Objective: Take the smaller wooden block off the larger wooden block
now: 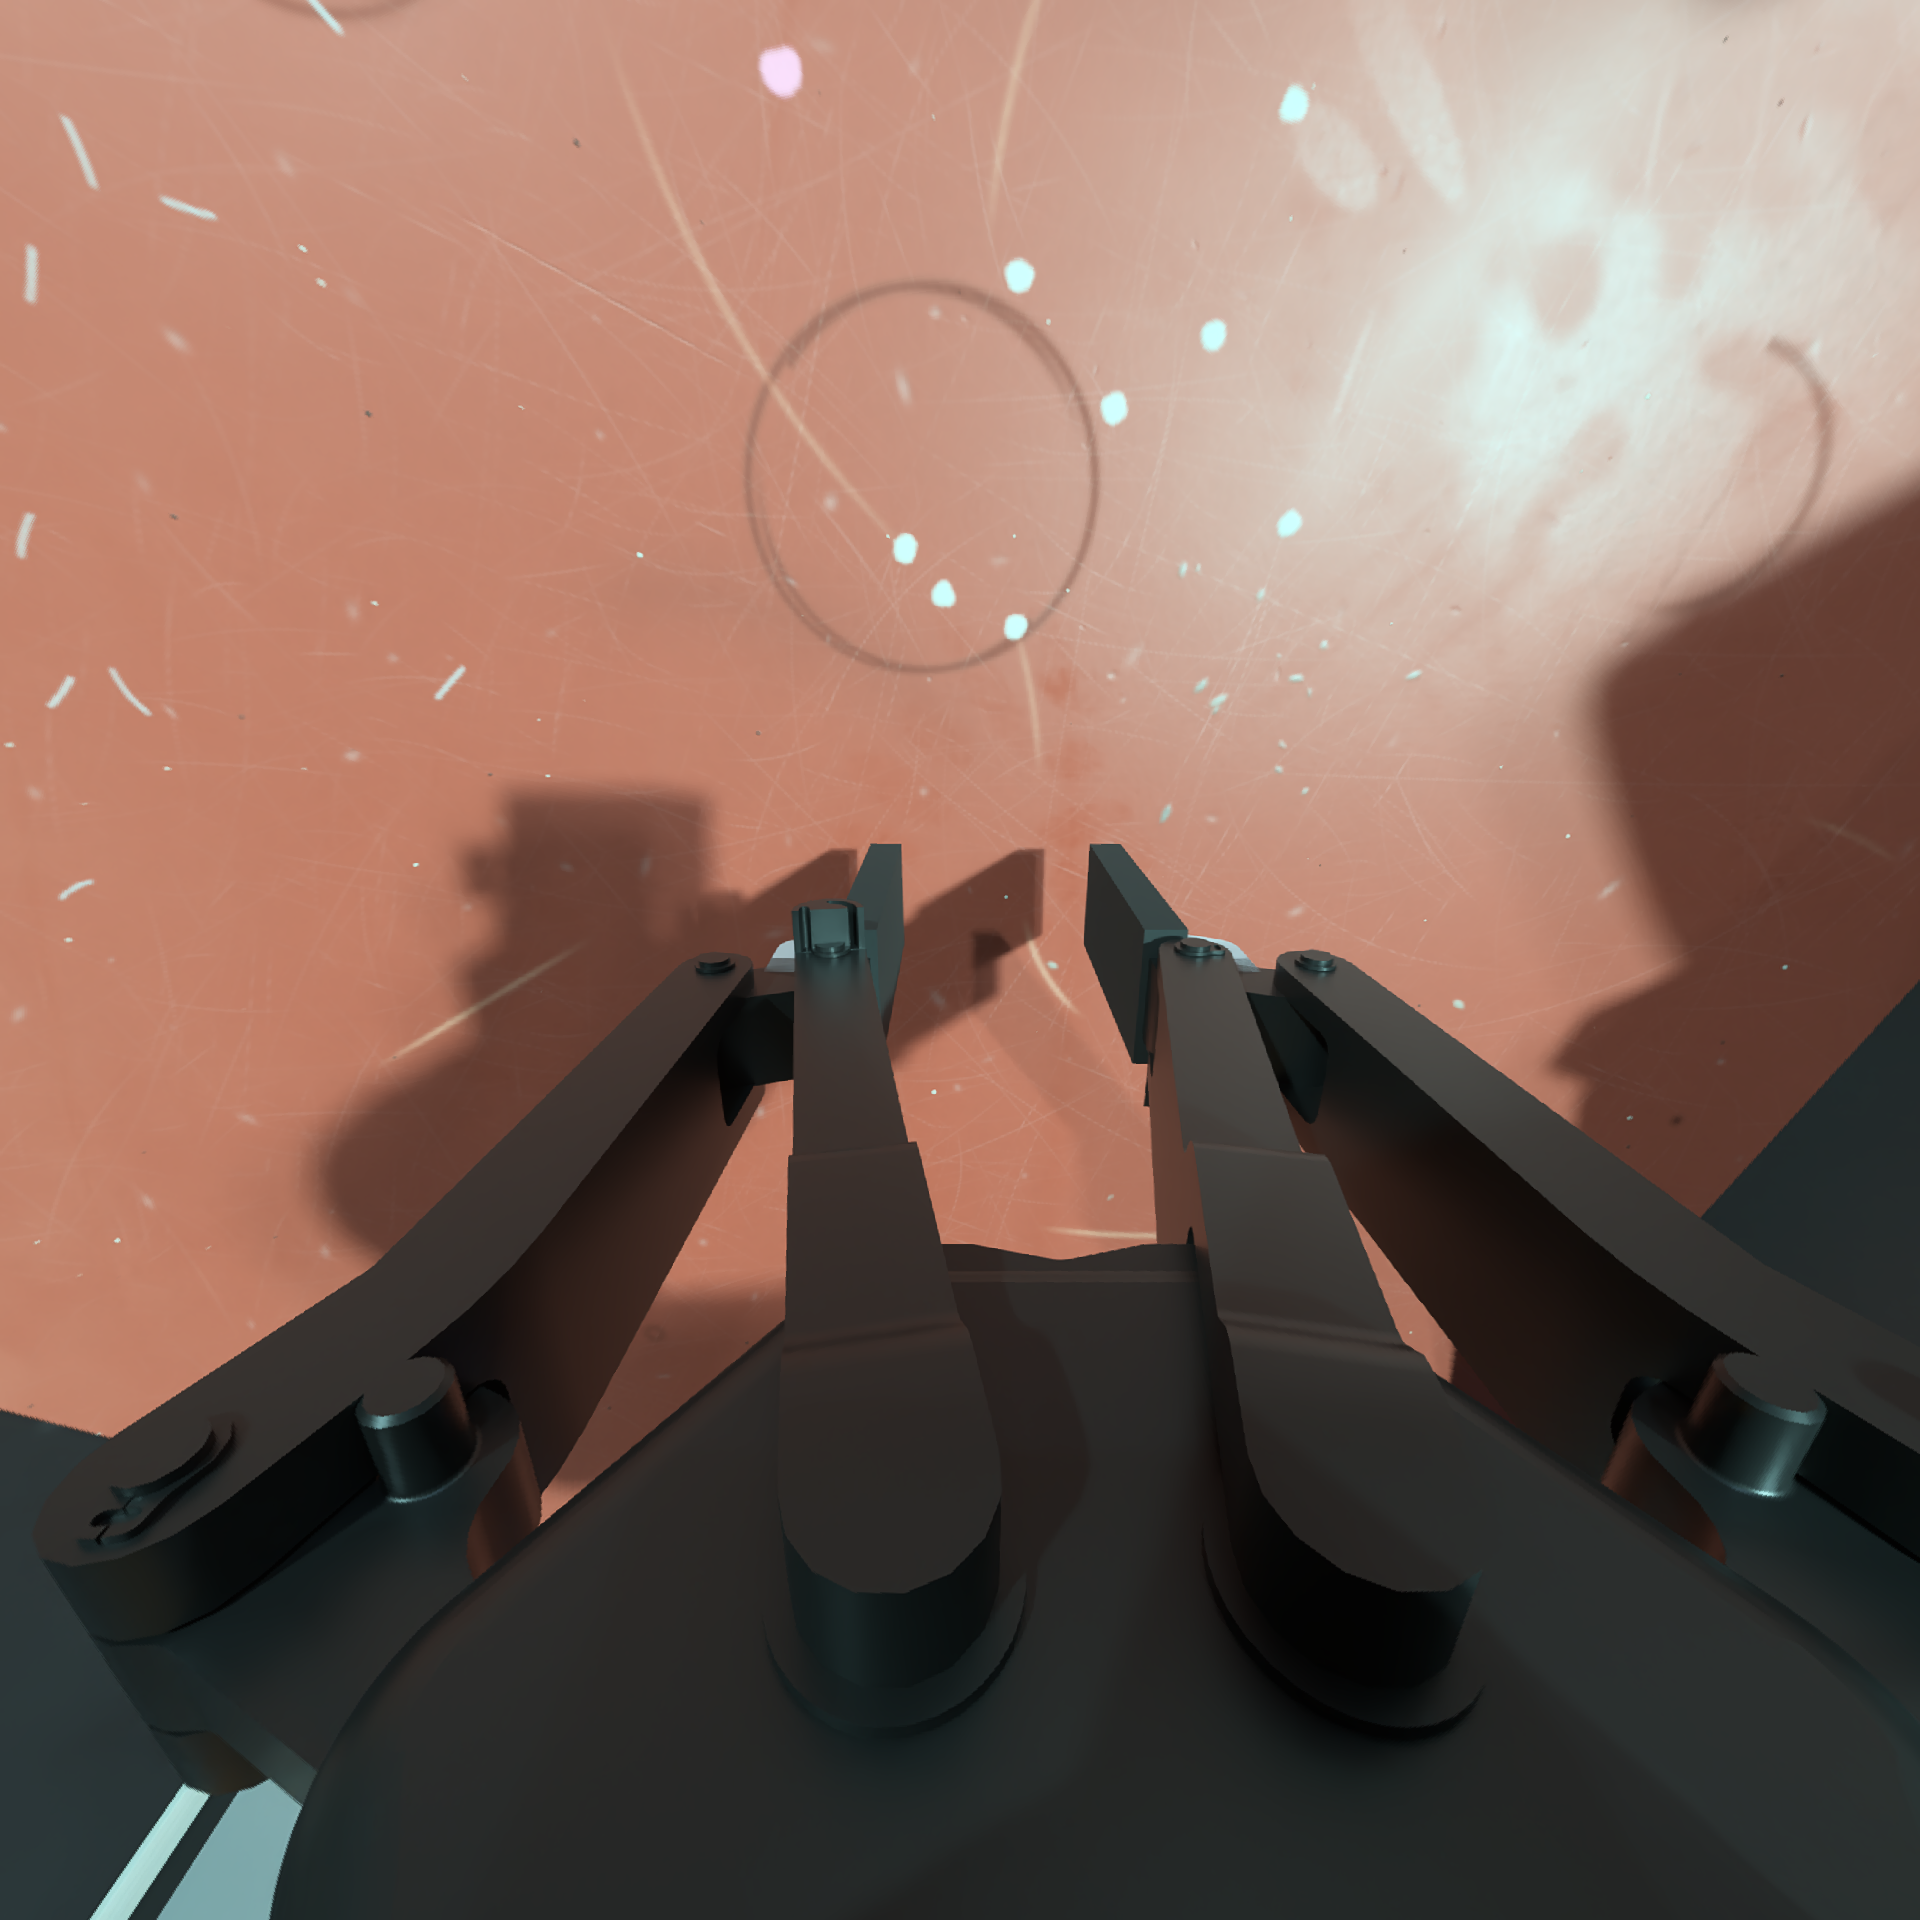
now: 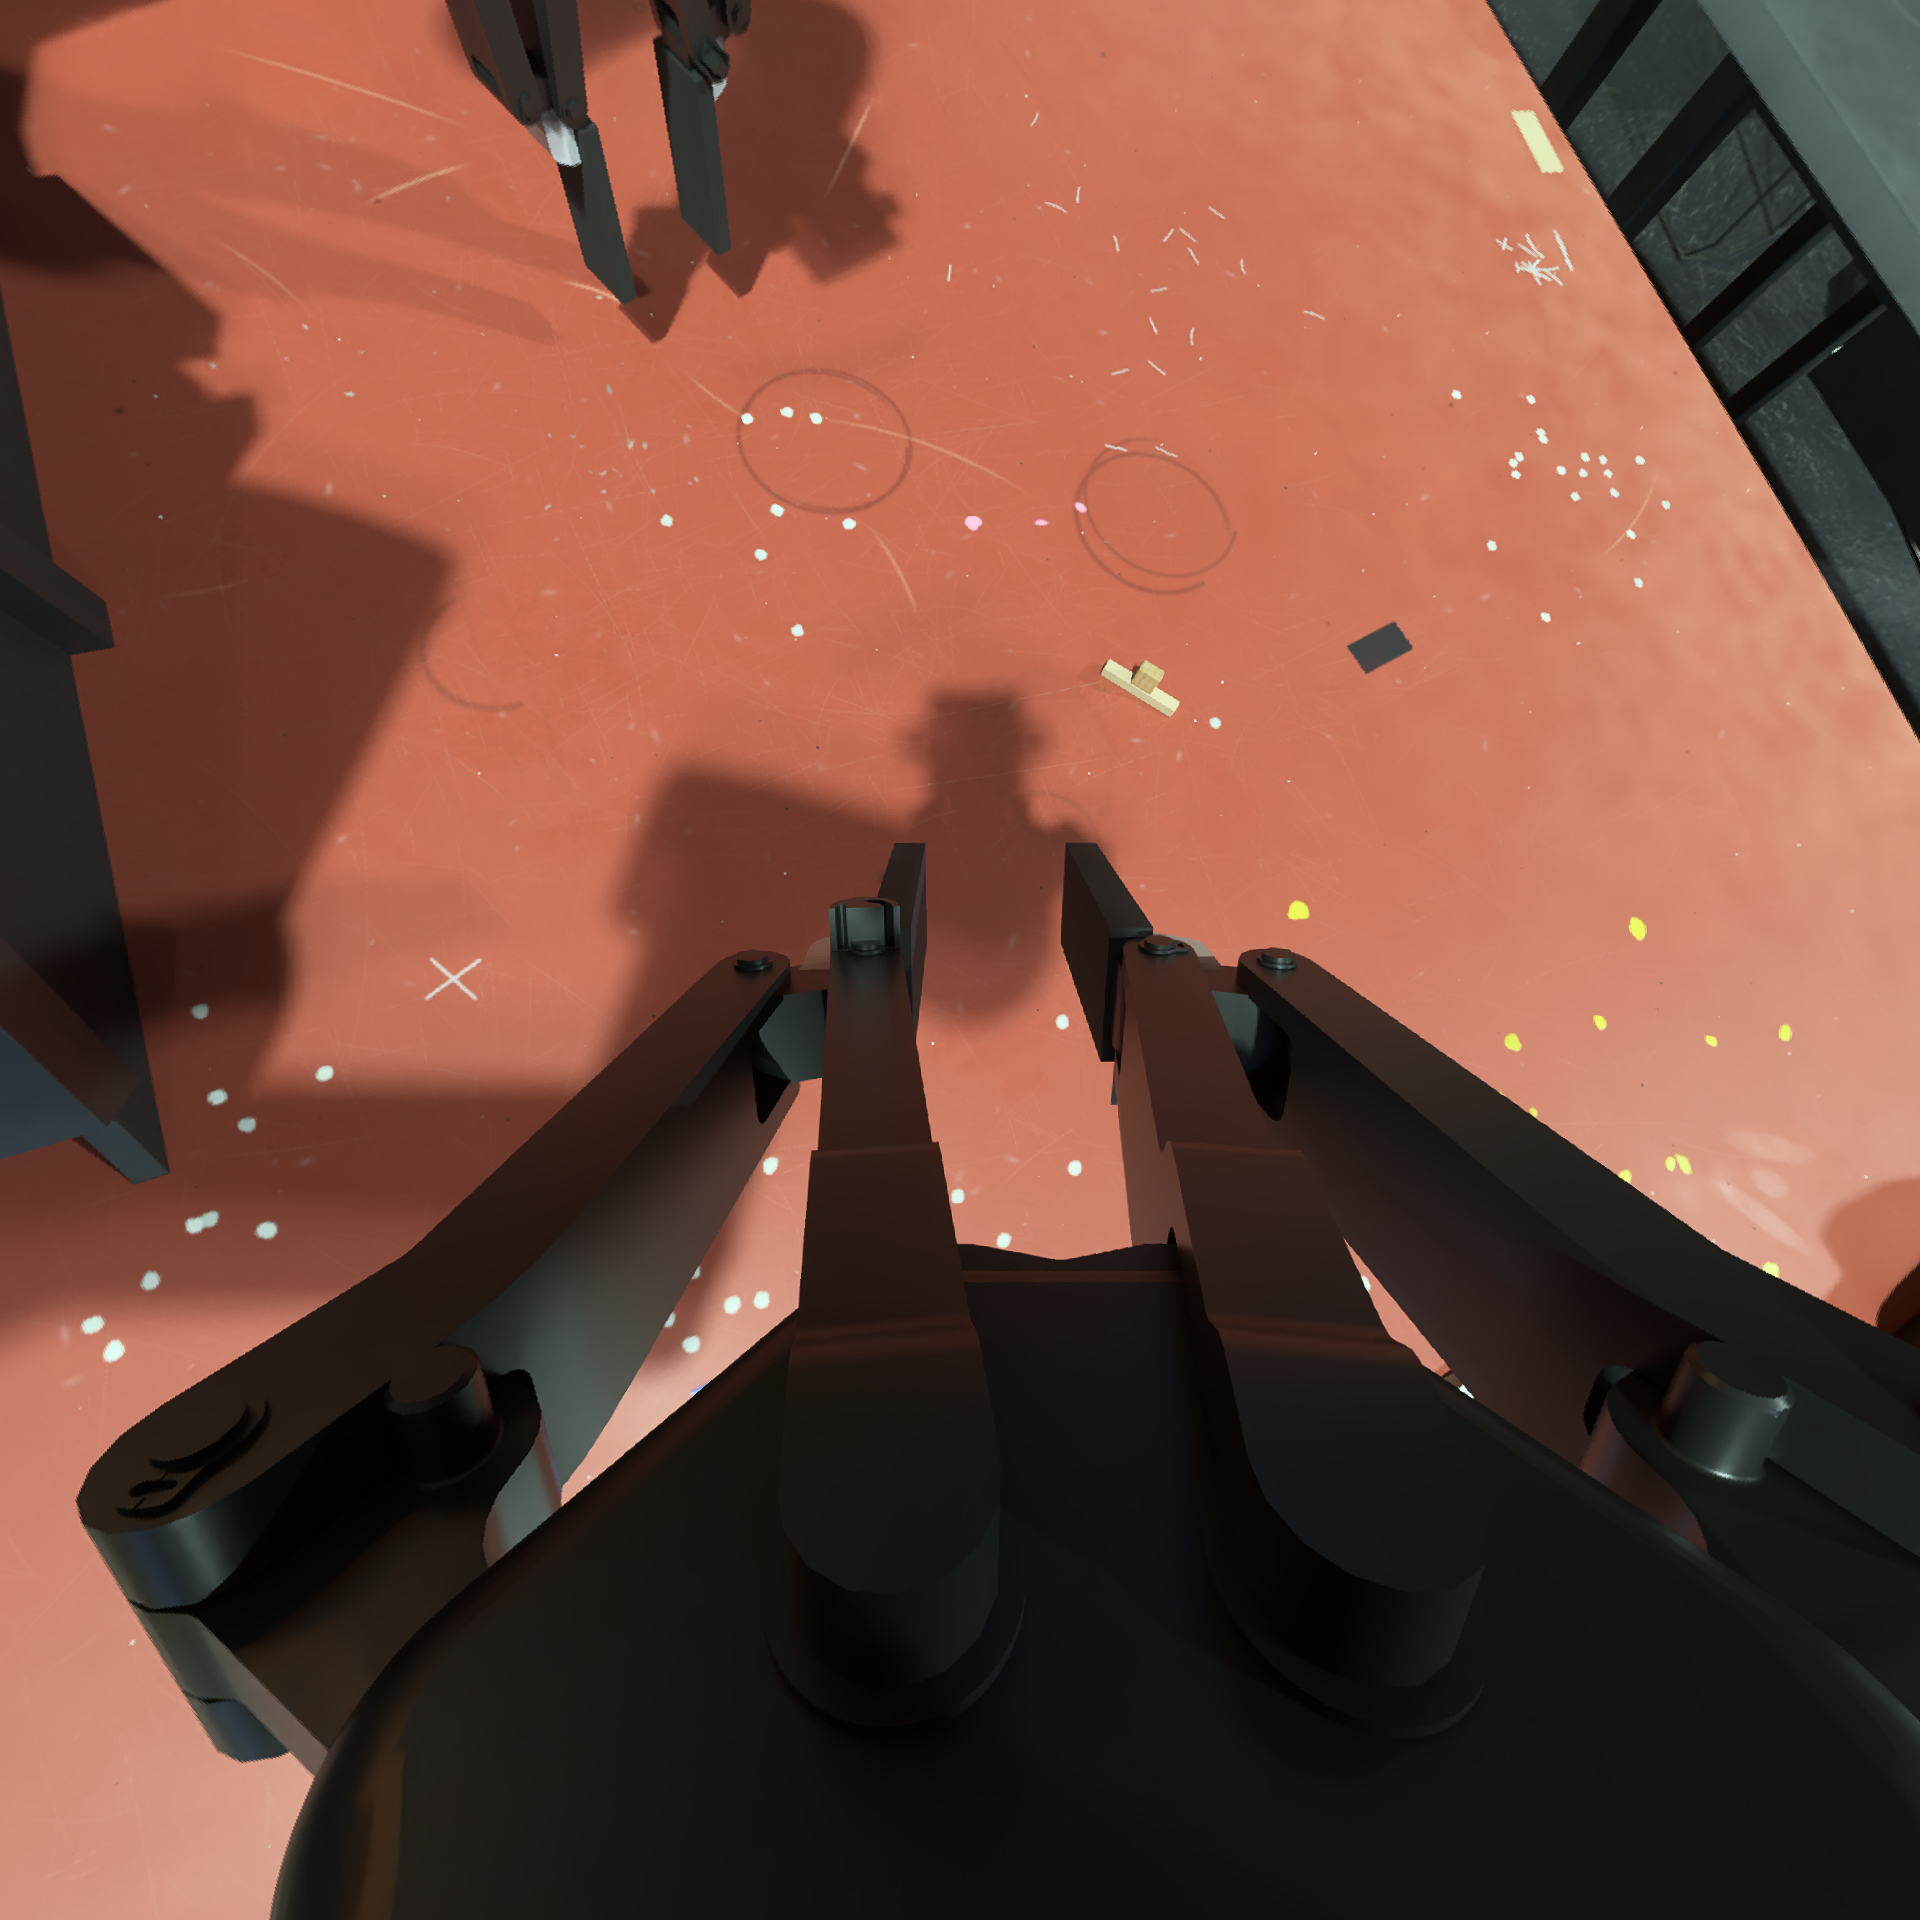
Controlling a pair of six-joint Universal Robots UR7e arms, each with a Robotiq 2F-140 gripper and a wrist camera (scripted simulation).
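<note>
Right wrist view, smaller wooden block [image 2: 1147,675] seemingly atop larger wooden block [image 2: 1139,690]

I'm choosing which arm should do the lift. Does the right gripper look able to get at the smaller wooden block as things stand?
Probably yes. The right gripper is open and empty, and the smaller wooden block sits exposed on the larger wooden block, with bare table between. The dark patch lies off to the side.

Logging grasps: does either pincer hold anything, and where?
Nothing is held. Both the left pincer and the right pincer are open and empty.
</note>
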